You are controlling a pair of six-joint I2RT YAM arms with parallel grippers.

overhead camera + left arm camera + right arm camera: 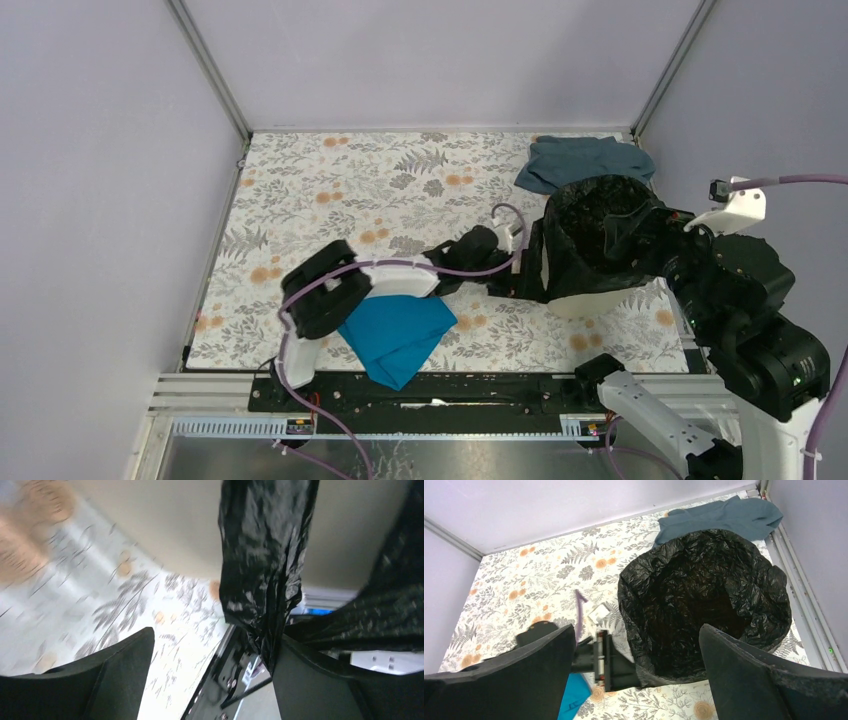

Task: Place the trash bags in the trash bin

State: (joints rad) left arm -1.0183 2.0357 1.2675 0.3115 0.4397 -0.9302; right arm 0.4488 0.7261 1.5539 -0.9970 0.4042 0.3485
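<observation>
The black trash bag [600, 225] lines the cream-beige trash bin [590, 298] at the right of the table, its mouth spread open and its edge folded over the rim. My left gripper [525, 265] is open beside the bin's left side. In the left wrist view [212, 650] a hanging fold of the bag [262, 555] touches the inner side of one finger, in front of the bin wall [175, 525]. My right gripper [636, 630] is open and empty above the near side of the bag's mouth [704, 595], and it also shows in the top view [665, 245].
A bright blue cloth [395, 335] lies at the near edge under the left arm. A grey-blue cloth [580, 160] lies in the far right corner behind the bin. The enclosure's right wall and rail run close to the bin.
</observation>
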